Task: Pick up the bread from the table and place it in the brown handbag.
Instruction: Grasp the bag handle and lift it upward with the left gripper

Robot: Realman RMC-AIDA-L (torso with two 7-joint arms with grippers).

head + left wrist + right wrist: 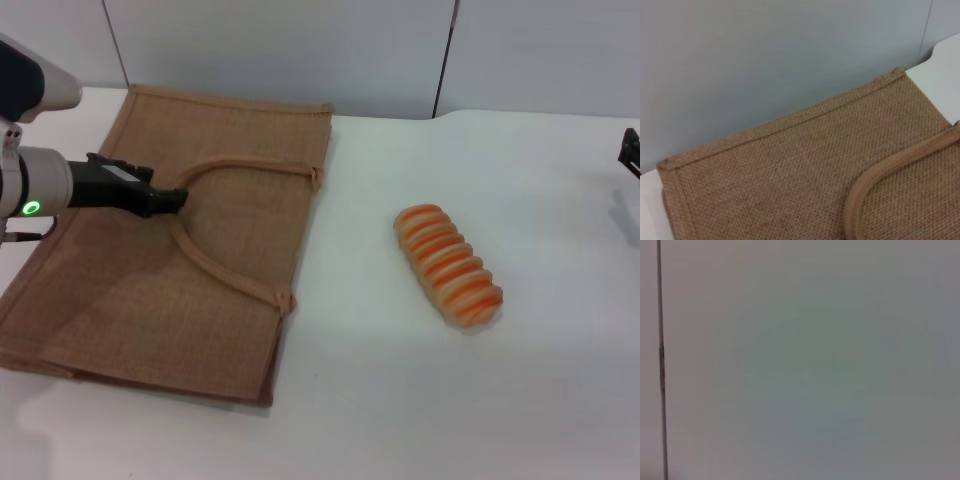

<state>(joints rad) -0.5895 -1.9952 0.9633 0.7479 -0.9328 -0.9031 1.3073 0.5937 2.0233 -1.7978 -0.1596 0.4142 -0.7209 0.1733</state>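
Bread: your loaf (448,264) lies on its side on the white table (400,400), right of centre, nothing touching it. It is pale tan with orange ridged stripes across it, and its long axis runs from far-left to near-right.

Brown handbag: your woven jute tote (120,290) lies flat on the left part of the table, well apart from the bread. Its hemmed mouth edge faces right, toward the loaf, and the bag looks closed and flattened. In the left wrist view you see a far corner of the weave (790,165) with its hem.

Strap handle: an arched matching strap (215,268) lies flat on the bag's upper face, both ends stitched near the mouth edge, the curve bending left. The left wrist view shows part of it (875,182).

Left gripper: your left gripper (172,199) reaches in from the left, over the bag, its dark tip right at the bend of the strap. Its jaws are partly open; you cannot tell from these views whether it touches the strap.

Right gripper: only a dark sliver of it (630,152) shows at the far right edge, well away from the bread; its jaw state cannot be told.

Wall: a pale panelled wall (300,45) stands behind the table; the right wrist view shows only that (810,360).
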